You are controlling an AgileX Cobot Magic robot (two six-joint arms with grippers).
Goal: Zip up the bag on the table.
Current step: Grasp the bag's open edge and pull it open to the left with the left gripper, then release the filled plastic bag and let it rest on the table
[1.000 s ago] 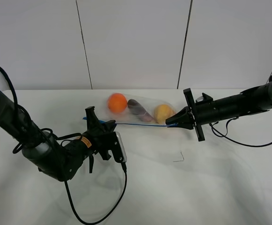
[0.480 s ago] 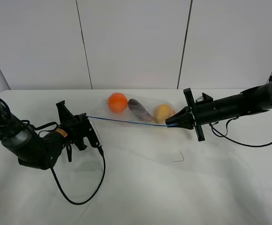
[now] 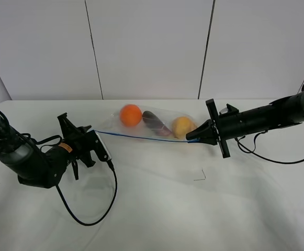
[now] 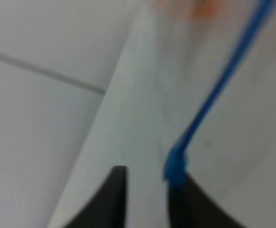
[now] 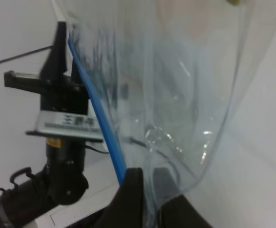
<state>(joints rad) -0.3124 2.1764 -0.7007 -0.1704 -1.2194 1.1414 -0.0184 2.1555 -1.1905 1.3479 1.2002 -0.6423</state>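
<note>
The clear bag (image 3: pixel 154 124) lies on the white table (image 3: pixel 157 214) with orange, purple and yellow produce inside. Its blue zipper strip (image 3: pixel 141 137) runs along the near edge. My right gripper (image 3: pixel 190 138) is shut on the bag's right end; the right wrist view shows the fingers (image 5: pixel 133 194) pinching plastic (image 5: pixel 190 118) and strip (image 5: pixel 97 123). My left gripper (image 3: pixel 92 137) sits at the strip's left end. In the left wrist view its fingers (image 4: pixel 118 194) show a narrow gap (image 4: pixel 147 190), and the strip's end (image 4: pixel 176 166) lies by one fingertip.
A black cable (image 3: pixel 97 209) loops from the left arm over the table's front left. A small dark mark (image 3: pixel 200 175) lies on the table in front of the right gripper. White wall panels (image 3: pixel 152 47) stand behind the table.
My left gripper has slid left along the blue strip, from near the orange to the strip's left end, then nearly stopped. The right gripper has kept its hold in place.
</note>
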